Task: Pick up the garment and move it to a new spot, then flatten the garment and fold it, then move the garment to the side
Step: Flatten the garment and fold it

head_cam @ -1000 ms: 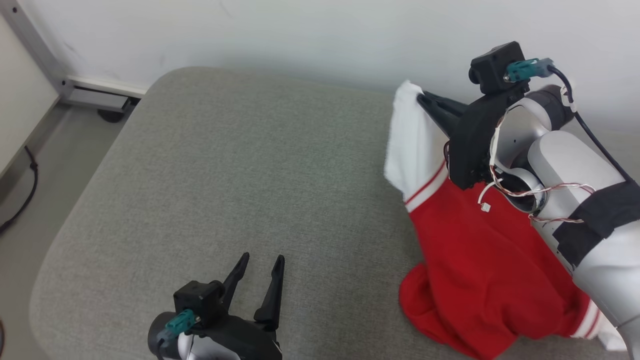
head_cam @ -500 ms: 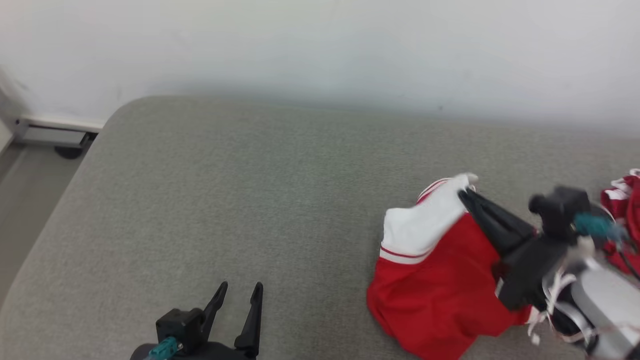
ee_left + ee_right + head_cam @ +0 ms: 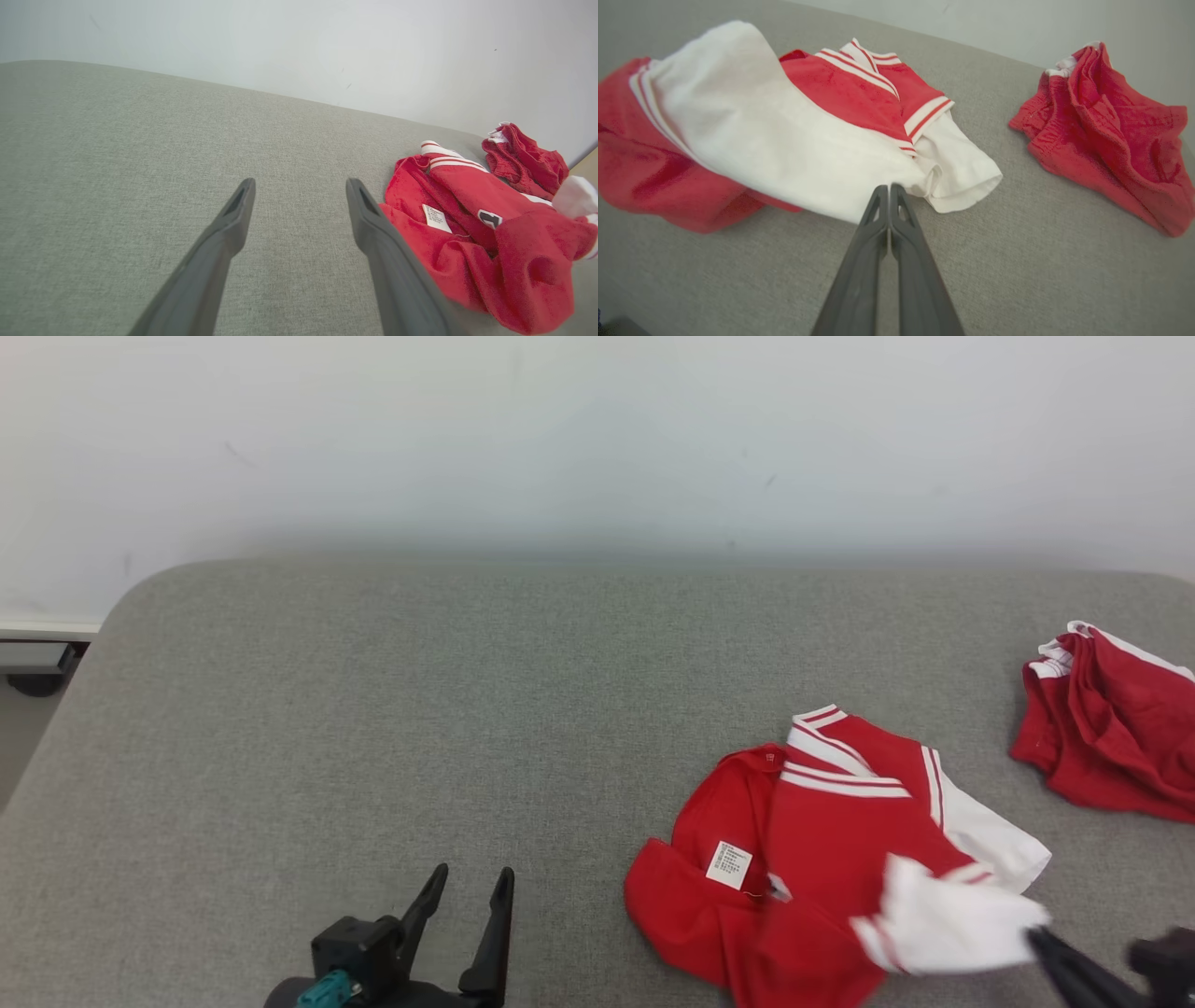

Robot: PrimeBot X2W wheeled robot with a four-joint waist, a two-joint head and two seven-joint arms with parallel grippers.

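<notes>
Head view: red-and-white jersey (image 3: 822,831) lies crumpled on the right half of the grey cushion (image 3: 373,709), near its front edge, with the white label (image 3: 728,864) facing up. The right gripper (image 3: 1034,939) is at the bottom right corner, fingers pinched on the jersey's white sleeve (image 3: 943,924), which looks blurred. The left gripper (image 3: 472,873) is at lower left with fingers spread and nothing between them, well apart from the jersey. Red shorts (image 3: 1102,737) are bunched at the far right, apart from the jersey. White wall (image 3: 560,448) behind.

Left wrist view: left gripper (image 3: 300,183) fingers are wide apart over bare cushion. The jersey (image 3: 467,196) is to the right, just beside the right-hand finger, with the shorts (image 3: 523,158) behind it.

Right wrist view: right gripper (image 3: 888,187) fingers are closed together on the sleeve (image 3: 761,130) edge. The rest of the jersey rests on the cushion. The shorts (image 3: 1106,126) lie to the right, not touching.
</notes>
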